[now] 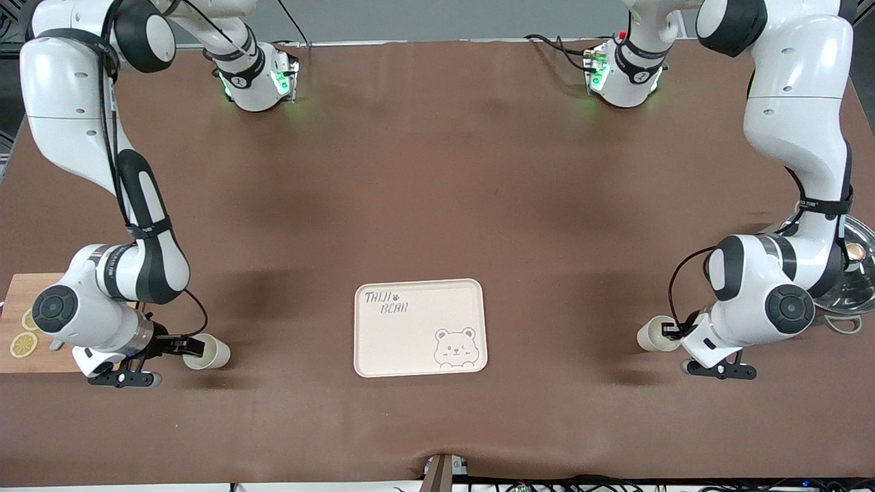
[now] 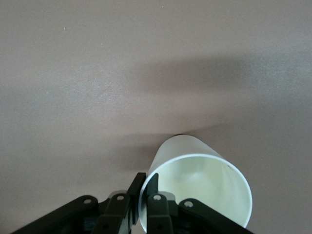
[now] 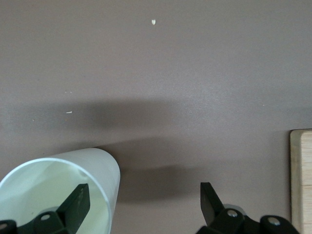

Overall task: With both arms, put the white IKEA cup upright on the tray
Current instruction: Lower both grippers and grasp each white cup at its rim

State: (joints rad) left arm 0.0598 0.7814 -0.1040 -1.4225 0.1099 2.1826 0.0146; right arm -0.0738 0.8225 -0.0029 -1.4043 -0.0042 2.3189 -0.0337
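Two white cups stand upright on the brown table, one toward each end of it. The cream tray (image 1: 417, 355) with the bear face sits between them with nothing on it. My left gripper (image 1: 673, 333) (image 2: 146, 181) is shut on the rim of one cup (image 1: 653, 335) (image 2: 195, 183), one finger inside the mouth and one outside. My right gripper (image 1: 190, 346) (image 3: 144, 197) is open at the other cup (image 1: 210, 352) (image 3: 97, 170). One of its fingers (image 3: 78, 202) reaches into that cup's mouth and the other stands well clear of the wall.
A wooden cutting board (image 1: 31, 301) (image 3: 302, 175) with lemon slices lies under the right arm at its end of the table. A shiny metal pot (image 1: 854, 273) sits at the left arm's end. A cable bundle hangs at the table's near edge.
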